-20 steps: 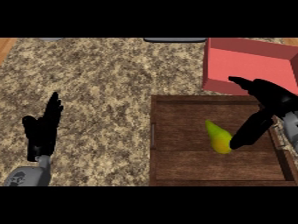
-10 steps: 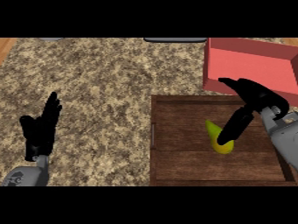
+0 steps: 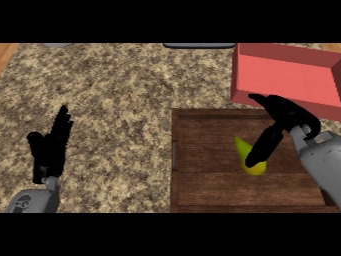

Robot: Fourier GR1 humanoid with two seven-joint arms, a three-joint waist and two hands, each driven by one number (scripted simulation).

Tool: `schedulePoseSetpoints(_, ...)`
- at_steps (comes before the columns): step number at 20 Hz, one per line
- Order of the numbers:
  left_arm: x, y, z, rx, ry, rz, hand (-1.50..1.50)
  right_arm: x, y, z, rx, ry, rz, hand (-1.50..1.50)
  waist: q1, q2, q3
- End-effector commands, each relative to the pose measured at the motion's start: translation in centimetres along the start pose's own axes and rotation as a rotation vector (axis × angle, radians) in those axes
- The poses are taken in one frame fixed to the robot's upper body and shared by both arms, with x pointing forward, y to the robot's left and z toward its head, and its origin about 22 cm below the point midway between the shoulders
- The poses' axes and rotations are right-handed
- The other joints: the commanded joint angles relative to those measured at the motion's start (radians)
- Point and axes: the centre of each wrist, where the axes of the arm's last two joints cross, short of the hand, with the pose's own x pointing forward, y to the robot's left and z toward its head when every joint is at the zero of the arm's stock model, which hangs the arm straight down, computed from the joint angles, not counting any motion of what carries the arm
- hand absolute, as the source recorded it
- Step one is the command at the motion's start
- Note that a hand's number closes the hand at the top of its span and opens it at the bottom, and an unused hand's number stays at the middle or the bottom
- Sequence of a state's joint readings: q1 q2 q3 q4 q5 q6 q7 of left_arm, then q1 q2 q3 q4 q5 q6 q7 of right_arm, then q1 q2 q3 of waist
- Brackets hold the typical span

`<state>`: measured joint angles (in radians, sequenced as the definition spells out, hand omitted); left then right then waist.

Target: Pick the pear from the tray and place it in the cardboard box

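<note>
**A:** Right hand (image 3: 289,117) is down over the wooden tray (image 3: 202,145) now. Its fingers (image 3: 265,145) are long and nearly straight, laid along the right flank of the pear (image 3: 250,161), with the thumb spread away towards the far side. It has hold of nothing yet, I'd say.

**B:** And the pear's lying in the tray?

**A:** In the tray, about the middle, fat end near, pointed end far. The red box (image 3: 291,75) sits just beyond the tray's far right corner. It looks red rather than cardboard brown.

**B:** So what makes this grasp a good one?

**A:** My judgement: bring the thumb round to the pear's left side so it's pinched across the thick belly, not the narrow tip. It's rounded and would likely roll if pushed from one side only. Close before lifting, then rise straight up to clear the box's near wall.

**B:** Give me the count.

**A:** One pear, one tray, one box, two hands. The left hand (image 3: 51,147) rests over the speckled counter (image 3: 129,100) at the near left, fingers straight and pointing up, holding nothing.
</note>
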<state>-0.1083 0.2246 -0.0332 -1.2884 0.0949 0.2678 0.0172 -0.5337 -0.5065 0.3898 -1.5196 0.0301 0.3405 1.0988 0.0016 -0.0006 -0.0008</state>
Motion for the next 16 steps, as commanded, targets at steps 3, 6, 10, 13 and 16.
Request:
schedulePoseSetpoints(3, 0.0, -0.9, 1.2, -0.024, -0.003, 0.0, 0.0, 0.1, -0.3, -1.9, 0.027, 0.176, 0.079, -1.5, 0.01, 0.0, 0.001)
schedulePoseSetpoints(6, -0.4, 1.0, 2.0, -0.003, -0.005, -0.008, 0.0, 0.0, 1.4, -1.4, 0.042, 0.177, 0.08, -1.5, 0.007, -0.002, 0.0)
schedulePoseSetpoints(10, 0.0, -0.6, 0.4, -0.003, -0.003, 0.009, 0.0, 0.6, 1.3, -2.5, 0.047, 0.176, 0.091, -1.5, 0.002, 0.0, 0.0)
schedulePoseSetpoints(13, -1.0, -0.2, 0.0, -0.015, -0.018, 0.029, 0.0, 0.7, 2.9, -3.1, 0.051, 0.162, 0.086, -1.5, -0.001, 0.001, 0.0)
schedulePoseSetpoints(16, -1.7, 0.6, 1.8, -0.001, 0.01, 0.0, 0.0, -0.9, 4.0, -2.6, 0.071, 0.175, 0.106, -1.5, -0.001, -0.001, 0.0)
